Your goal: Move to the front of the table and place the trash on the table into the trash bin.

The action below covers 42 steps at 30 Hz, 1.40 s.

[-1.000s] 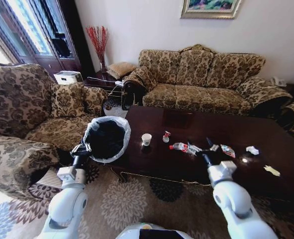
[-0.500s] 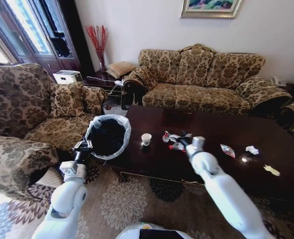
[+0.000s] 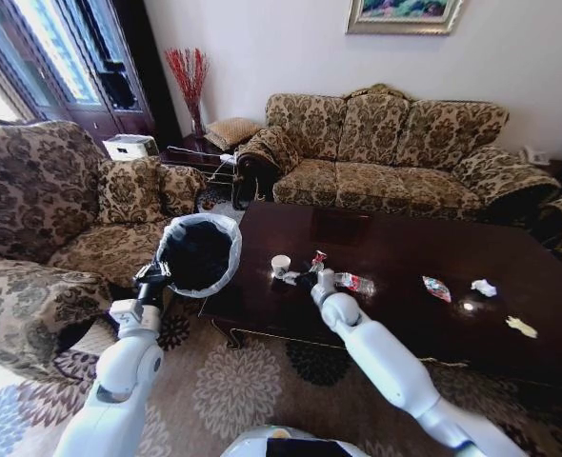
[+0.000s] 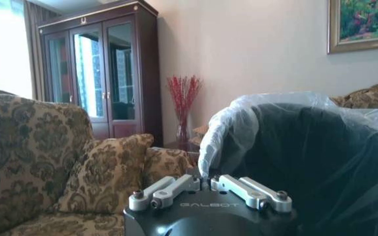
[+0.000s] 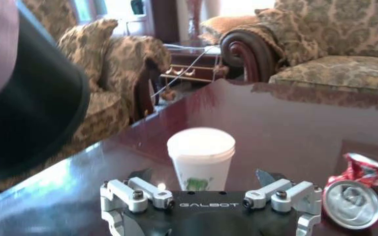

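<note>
The left gripper (image 3: 155,276) is clamped on the rim of the trash bin (image 3: 197,253), held tilted at the table's (image 3: 405,314) nine o'clock end. The right gripper (image 3: 300,279), fingers apart, sits just right of and in front of the white paper cup (image 3: 280,266); a crushed can (image 5: 352,204) lies at its three o'clock.

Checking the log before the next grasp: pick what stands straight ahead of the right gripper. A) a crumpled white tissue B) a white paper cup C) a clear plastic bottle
B: the right gripper has its fingers spread either side of the upright white paper cup on the dark glossy wooden table.
</note>
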Available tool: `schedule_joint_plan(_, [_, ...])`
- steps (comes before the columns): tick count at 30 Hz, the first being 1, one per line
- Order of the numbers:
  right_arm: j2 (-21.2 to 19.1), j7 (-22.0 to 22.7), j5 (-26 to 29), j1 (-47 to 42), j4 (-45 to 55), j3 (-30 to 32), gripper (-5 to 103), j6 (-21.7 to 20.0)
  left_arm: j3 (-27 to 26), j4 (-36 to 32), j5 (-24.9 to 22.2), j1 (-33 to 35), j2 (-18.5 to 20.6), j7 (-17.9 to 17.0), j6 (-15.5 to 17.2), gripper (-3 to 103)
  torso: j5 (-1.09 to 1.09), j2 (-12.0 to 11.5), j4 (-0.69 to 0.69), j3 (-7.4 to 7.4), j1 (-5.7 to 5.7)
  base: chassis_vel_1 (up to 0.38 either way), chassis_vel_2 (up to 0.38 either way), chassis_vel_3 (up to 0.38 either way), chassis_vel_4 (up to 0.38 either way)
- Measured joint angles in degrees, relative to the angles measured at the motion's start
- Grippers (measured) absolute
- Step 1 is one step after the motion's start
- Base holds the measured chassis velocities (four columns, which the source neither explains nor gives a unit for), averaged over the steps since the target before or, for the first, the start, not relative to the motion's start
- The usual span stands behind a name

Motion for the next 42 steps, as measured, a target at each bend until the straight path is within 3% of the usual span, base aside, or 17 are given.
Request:
schedule_joint_plan(2, [1.89,-0.95,-3.65,1.24,-4.59,-1.03,100,1.65,0.14,0.01,0.1,0.03,-0.01,0.13,0.08,3,0.01,0.0,-0.01,0.0,0.0,0.0,0.0,0.0,0.0])
schedule_joint_plan(8, [6.4,-1.44,-5.03,4.7,-12.11,-1.68,100,3.83,0.19,0.24,0.33,0.12,0.12,0.33,0.13,3,0.02,0.0,0.0,0.01,0.01,0.0,0.0,0.0,0.0])
schedule_joint_plan(13, [11.29,-4.59,-7.4,8.26,-20.24,-1.6,100,5.96,0.22,0.69,0.55,0.18,-0.04,0.49,0.14,3,0.01,0.0,0.01,0.01,0.01,0.0,0.0,0.0,0.0])
schedule_joint_plan(26, [15.9,-5.83,-12.41,11.3,-30.62,-0.87,100,11.51,0.12,0.76,0.81,0.41,-0.17,1.78,-0.3,3,0.02,0.0,-0.01,0.01,0.01,0.0,0.0,0.0,0.0])
schedule_joint_plan(28, [16.07,-5.83,-12.65,11.42,-31.09,-0.8,96,11.86,0.12,0.72,0.82,0.48,-0.15,1.81,-0.32,3,0.02,0.0,-0.01,0.01,0.01,0.0,0.0,0.0,0.0])
schedule_joint_plan(31, [16.2,-5.72,-13.01,11.46,-31.6,-0.68,80,12.37,0.13,0.48,0.85,0.63,-0.11,1.9,-0.36,3,0.02,0.0,0.0,0.01,0.01,0.0,0.0,0.0,0.0])
schedule_joint_plan(32, [16.2,-5.72,-13.01,11.46,-31.6,-0.68,80,12.37,0.13,0.48,0.85,0.63,-0.11,1.9,-0.36,3,0.02,0.0,0.0,0.01,0.01,0.0,0.0,0.0,0.0])
schedule_joint_plan(36, [15.63,-4.77,-13.37,11.63,-29.81,-0.28,53,12.76,0.07,0.06,0.93,0.73,0.02,2.02,-0.46,3,0.03,0.0,-0.01,0.01,0.01,0.0,0.0,0.0,0.0])
schedule_joint_plan(42, [14.64,-3.76,-13.49,11.64,-26.63,-0.37,40,12.18,0.08,-0.04,1.61,0.94,-0.04,2.23,-0.69,3,0.02,0.0,0.0,0.01,0.01,0.0,0.0,0.0,0.0])
